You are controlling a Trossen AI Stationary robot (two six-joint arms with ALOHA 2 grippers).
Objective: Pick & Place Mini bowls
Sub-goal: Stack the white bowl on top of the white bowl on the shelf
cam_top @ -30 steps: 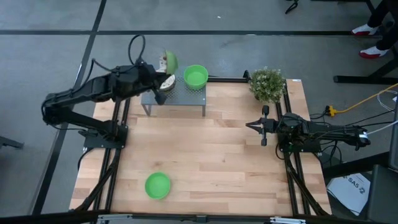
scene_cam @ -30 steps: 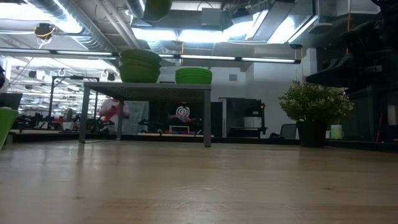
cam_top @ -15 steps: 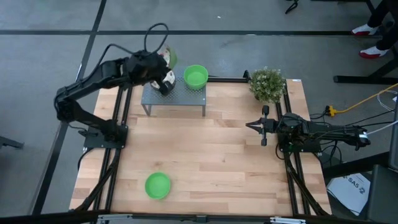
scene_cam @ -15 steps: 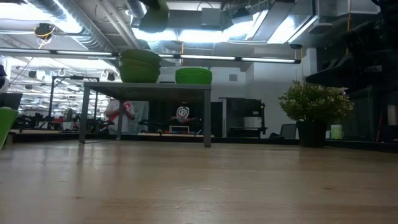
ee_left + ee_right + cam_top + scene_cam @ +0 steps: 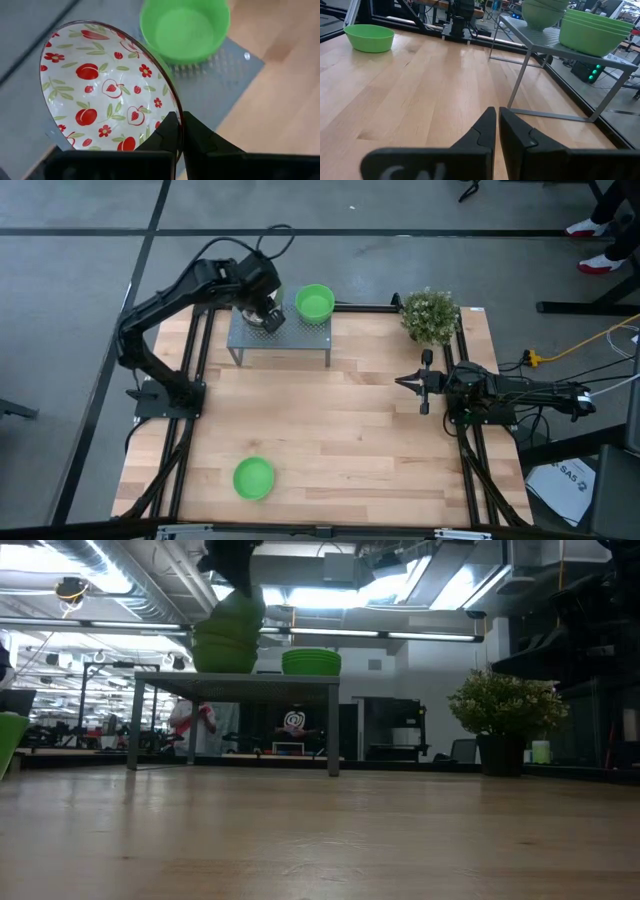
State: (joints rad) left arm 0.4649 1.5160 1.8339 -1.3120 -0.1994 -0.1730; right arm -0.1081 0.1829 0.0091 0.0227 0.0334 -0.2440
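Because the wooden table (image 5: 340, 440) served as the work surface, I kept its middle bare, and a lone green bowl (image 5: 253, 478) sat near its front left corner, well apart from everything else. At the far edge stood the small metal stand (image 5: 285, 338), which I judged to be the collecting place, since a stack of green bowls (image 5: 311, 661) already rested on its right end and a second stack (image 5: 225, 645) on its left end. My left gripper (image 5: 268, 317) hovered over that left end, its fingers clenched on the rim of a patterned bowl (image 5: 107, 87), white inside with red fruit and green leaves. I held it by the rim, probably because a thin wall is all such narrow fingers can pinch. Being round, the bowl had no long axis; it hung tilted steeply on edge, its mouth facing toward my wrist camera and its base away, with the right-hand green stack (image 5: 185, 30) beyond it. Whether it touched the left stack below, I could not tell. My right gripper (image 5: 426, 383) waited near the table's right edge, fingers closed on nothing, pointing along the table toward the stand.
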